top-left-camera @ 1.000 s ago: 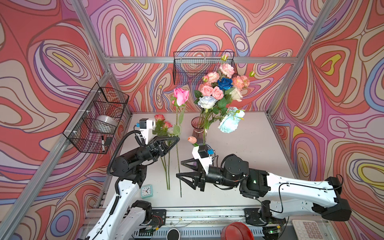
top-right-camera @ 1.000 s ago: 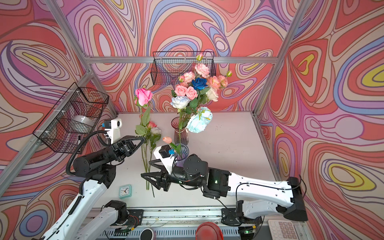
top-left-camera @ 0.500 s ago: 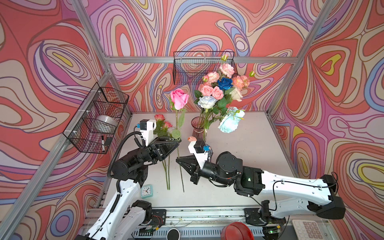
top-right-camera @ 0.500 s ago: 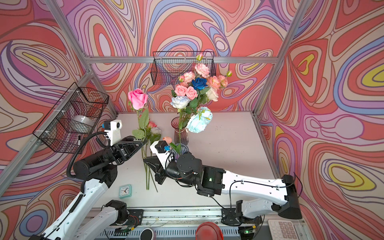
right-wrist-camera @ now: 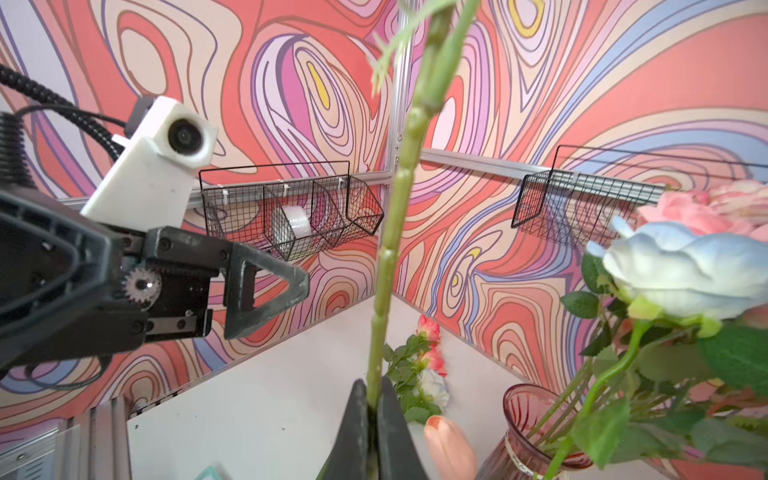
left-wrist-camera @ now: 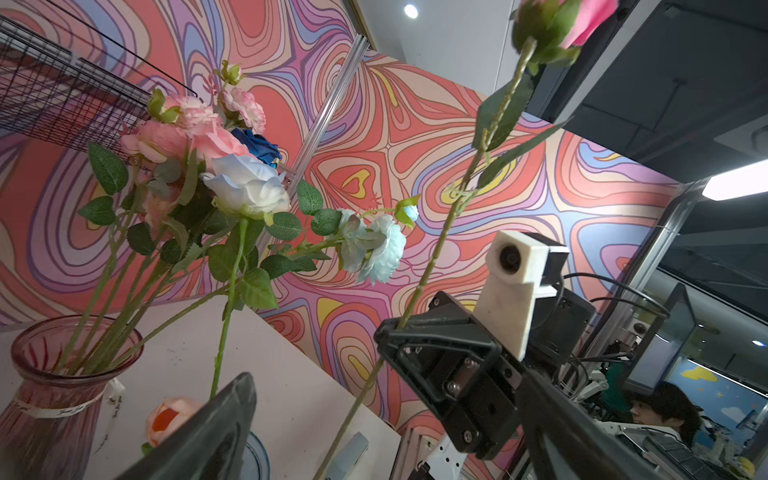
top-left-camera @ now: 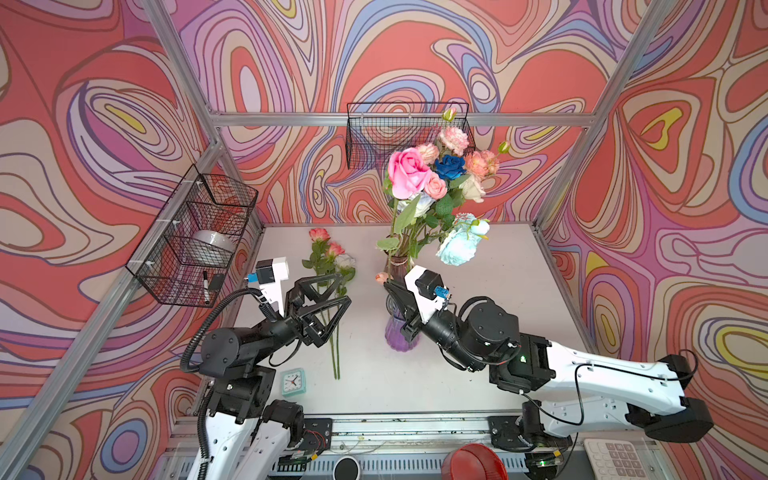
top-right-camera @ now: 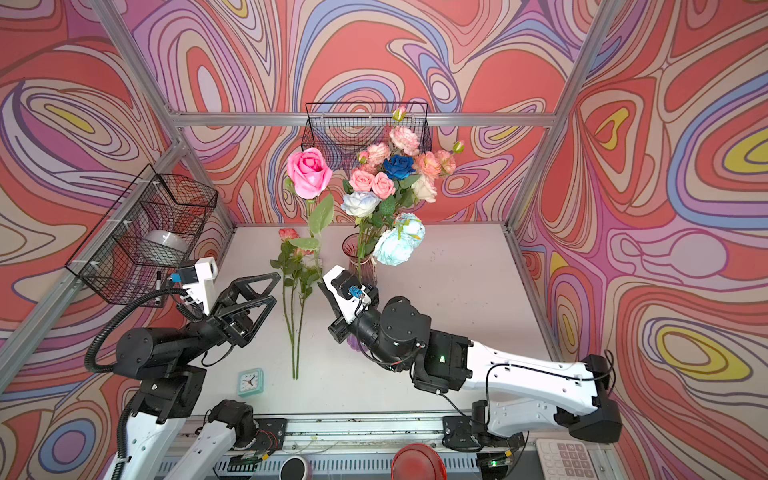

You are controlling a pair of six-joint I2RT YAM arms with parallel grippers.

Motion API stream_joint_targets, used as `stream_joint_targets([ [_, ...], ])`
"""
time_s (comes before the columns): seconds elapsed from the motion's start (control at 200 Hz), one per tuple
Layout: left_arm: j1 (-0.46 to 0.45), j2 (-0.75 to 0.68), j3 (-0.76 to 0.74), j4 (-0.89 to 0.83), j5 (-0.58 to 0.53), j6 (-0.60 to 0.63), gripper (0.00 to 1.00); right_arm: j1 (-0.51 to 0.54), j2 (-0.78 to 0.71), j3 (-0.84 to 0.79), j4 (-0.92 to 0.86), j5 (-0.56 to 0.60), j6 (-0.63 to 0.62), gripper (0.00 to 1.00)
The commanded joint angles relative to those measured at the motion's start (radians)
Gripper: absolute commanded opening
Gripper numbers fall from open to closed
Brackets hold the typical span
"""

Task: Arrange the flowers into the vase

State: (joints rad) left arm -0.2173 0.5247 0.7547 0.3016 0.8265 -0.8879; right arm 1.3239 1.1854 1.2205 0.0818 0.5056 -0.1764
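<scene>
Rose stem (right-wrist-camera: 395,232) sits pinched in the right end effector (right-wrist-camera: 372,411), upright near the vase (top-right-camera: 351,257), likely so it can drop in. Left end effector (top-right-camera: 276,287) gapes wide, empty. More flowers (top-right-camera: 297,266) lie toward the tabletop's left edge.

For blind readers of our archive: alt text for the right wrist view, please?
The right gripper, shut, pinches a green flower stem that rises out of frame. Beyond it, a pink glass vase holds a bouquet, and loose flowers lie on the table.
</scene>
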Motion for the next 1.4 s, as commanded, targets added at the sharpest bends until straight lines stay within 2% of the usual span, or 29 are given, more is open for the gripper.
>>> stream_joint_targets([
  [0.0, -0.005, 0.006, 0.011, -0.119, -0.036, 0.079, 1.0, 0.003, 0.013, 0.062, 0.01, 0.044, -0.105, 0.0],
  [0.145, -0.005, 0.005, 0.005, -0.117, -0.042, 0.08, 1.0, -0.007, 0.041, 0.066, 0.044, 0.063, -0.157, 0.0],
  [0.215, -0.005, 0.007, 0.003, -0.114, -0.044, 0.08, 1.0, -0.036, 0.053, 0.07, 0.05, 0.037, -0.145, 0.0],
  [0.451, -0.005, -0.016, -0.006, -0.161, -0.076, 0.096, 1.0, -0.153, 0.094, 0.019, 0.024, -0.061, -0.018, 0.0],
  [0.671, -0.005, -0.048, 0.0, -0.3, -0.174, 0.122, 1.0, -0.172, 0.132, -0.038, -0.057, -0.067, 0.127, 0.0],
  [0.701, -0.005, -0.048, 0.01, -0.341, -0.195, 0.13, 1.0, -0.172, 0.138, -0.035, -0.082, -0.06, 0.149, 0.06],
  [0.781, -0.005, -0.048, 0.04, -0.449, -0.252, 0.159, 1.0, -0.173, 0.141, -0.034, -0.137, -0.047, 0.205, 0.35],
  [0.846, -0.005, -0.054, 0.066, -0.539, -0.312, 0.181, 1.0, -0.172, 0.128, -0.038, -0.161, -0.04, 0.252, 0.43],
  [1.016, -0.005, -0.064, 0.126, -0.796, -0.519, 0.182, 1.0, -0.172, 0.096, -0.036, -0.189, -0.041, 0.305, 0.51],
  [1.227, -0.006, -0.101, 0.126, -0.959, -0.753, 0.166, 1.0, -0.171, 0.047, -0.059, -0.177, -0.102, 0.36, 0.54],
  [1.307, -0.005, -0.119, 0.084, -0.933, -0.775, 0.16, 0.98, -0.17, 0.02, -0.068, -0.176, -0.134, 0.364, 0.54],
  [1.397, -0.004, -0.054, 0.042, -0.899, -0.757, 0.169, 0.88, -0.17, -0.001, -0.076, -0.182, -0.167, 0.362, 0.54],
])
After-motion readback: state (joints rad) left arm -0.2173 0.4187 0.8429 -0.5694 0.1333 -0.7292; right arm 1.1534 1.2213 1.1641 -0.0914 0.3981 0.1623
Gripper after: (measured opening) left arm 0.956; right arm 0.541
